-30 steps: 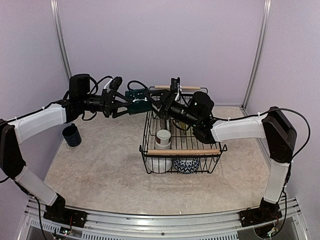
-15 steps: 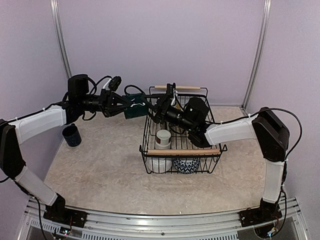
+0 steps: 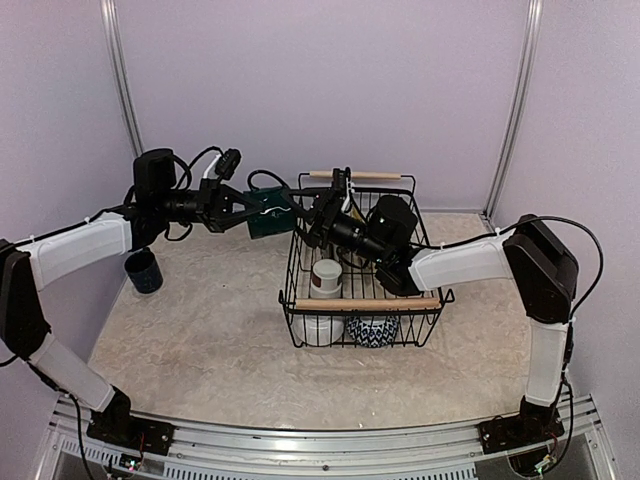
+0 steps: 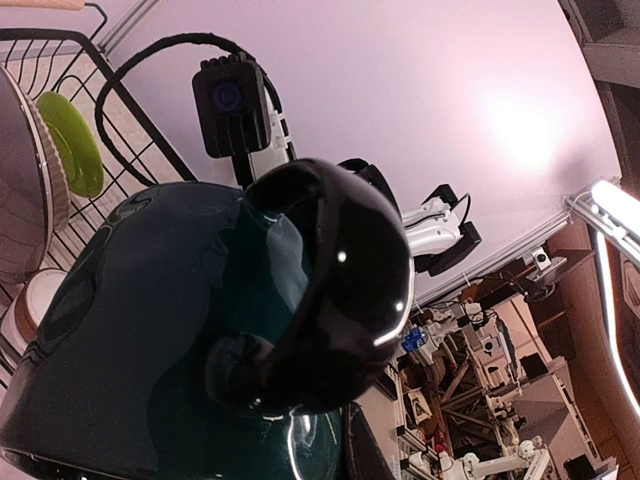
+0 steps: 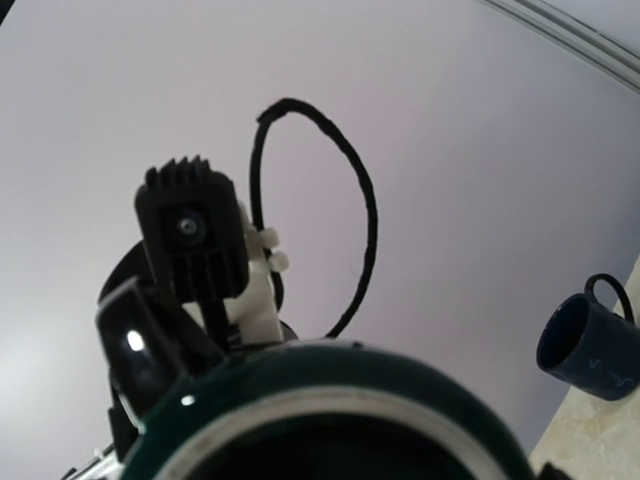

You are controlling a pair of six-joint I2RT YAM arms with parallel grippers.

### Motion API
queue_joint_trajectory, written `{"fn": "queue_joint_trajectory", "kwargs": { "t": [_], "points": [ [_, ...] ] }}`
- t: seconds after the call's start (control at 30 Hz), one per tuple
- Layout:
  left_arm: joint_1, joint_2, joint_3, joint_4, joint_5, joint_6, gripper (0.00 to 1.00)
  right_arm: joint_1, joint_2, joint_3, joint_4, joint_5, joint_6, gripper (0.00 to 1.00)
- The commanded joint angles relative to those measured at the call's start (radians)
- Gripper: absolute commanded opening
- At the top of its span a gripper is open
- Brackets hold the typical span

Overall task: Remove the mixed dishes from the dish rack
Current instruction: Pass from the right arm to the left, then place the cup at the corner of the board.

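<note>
The dark green mug [image 3: 268, 212] hangs in the air just left of the dish rack [image 3: 292, 300], caught between both arms. My left gripper [image 3: 248, 210] is shut on the mug's glossy handle [image 4: 330, 280]. From the other side my right gripper [image 3: 302, 213] holds the mug's body, with the base ring [image 5: 330, 410] facing its camera and its fingers hidden. A white-brown cup [image 3: 326, 277], a white bowl [image 3: 318, 327] and a patterned bowl [image 3: 372, 330] are in the rack. A lime-green plate [image 4: 72, 145] stands on edge there.
A navy mug [image 3: 144, 270] stands on the table at the far left, below my left forearm. The rack's near wooden handle [image 3: 365, 303] runs across its front. Purple walls close in the back and sides.
My left jaws have closed from open onto the mug's handle. The mug and my right gripper have dropped slightly and moved a little to the left.
</note>
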Motion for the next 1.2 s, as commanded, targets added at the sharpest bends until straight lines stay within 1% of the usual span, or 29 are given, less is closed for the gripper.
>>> {"fn": "queue_joint_trajectory", "kwargs": {
  "t": [0.0,0.07,0.13,0.17,0.33,0.4,0.43,0.5,0.6,0.67,0.73,0.9,0.97,1.07,1.17],
  "points": [
    [0.011,-0.043,-0.014,0.016,0.021,-0.033,0.0,0.002,-0.04,-0.019,0.048,0.002,-0.094,0.73],
    [0.018,-0.052,-0.018,0.021,0.02,-0.029,0.0,-0.001,-0.053,-0.038,0.03,0.007,-0.107,0.89],
    [0.027,-0.064,-0.023,0.029,0.018,-0.028,0.0,-0.008,-0.067,-0.058,0.024,0.008,-0.116,0.98],
    [0.031,-0.067,-0.025,0.032,0.017,-0.028,0.0,-0.012,-0.073,-0.068,0.021,0.009,-0.121,1.0],
    [0.062,-0.074,-0.026,0.03,0.014,-0.028,0.0,-0.034,-0.113,-0.102,-0.024,0.001,-0.152,1.0],
    [0.075,-0.073,-0.017,-0.017,-0.011,-0.006,0.0,-0.045,-0.131,-0.13,-0.03,0.0,-0.16,1.0],
    [0.079,-0.076,-0.001,-0.081,-0.042,0.032,0.0,-0.052,-0.142,-0.141,-0.045,0.001,-0.172,1.0],
    [0.08,-0.079,0.052,-0.279,-0.156,0.145,0.0,-0.06,-0.171,-0.151,-0.127,0.012,-0.209,1.0],
    [0.073,-0.074,0.129,-0.541,-0.415,0.277,0.0,-0.062,-0.232,-0.155,-0.262,0.051,-0.295,1.0],
    [0.074,-0.057,0.175,-0.672,-0.607,0.313,0.0,-0.062,-0.267,-0.149,-0.354,0.084,-0.352,1.0],
    [0.082,-0.027,0.235,-0.803,-0.769,0.33,0.0,-0.062,-0.3,-0.134,-0.451,0.117,-0.41,1.0],
    [0.107,0.118,0.368,-1.011,-0.915,0.333,0.0,-0.062,-0.372,-0.098,-0.686,0.229,-0.539,1.0],
    [0.116,0.183,0.428,-1.093,-0.936,0.339,0.0,-0.062,-0.399,-0.087,-0.774,0.282,-0.57,1.0],
    [0.123,0.301,0.516,-1.21,-0.979,0.368,0.0,-0.062,-0.428,-0.088,-0.831,0.335,-0.593,1.0],
    [0.133,0.399,0.581,-1.3,-1.072,0.395,0.0,-0.061,-0.445,-0.097,-0.84,0.351,-0.601,1.0]
  ]
}}
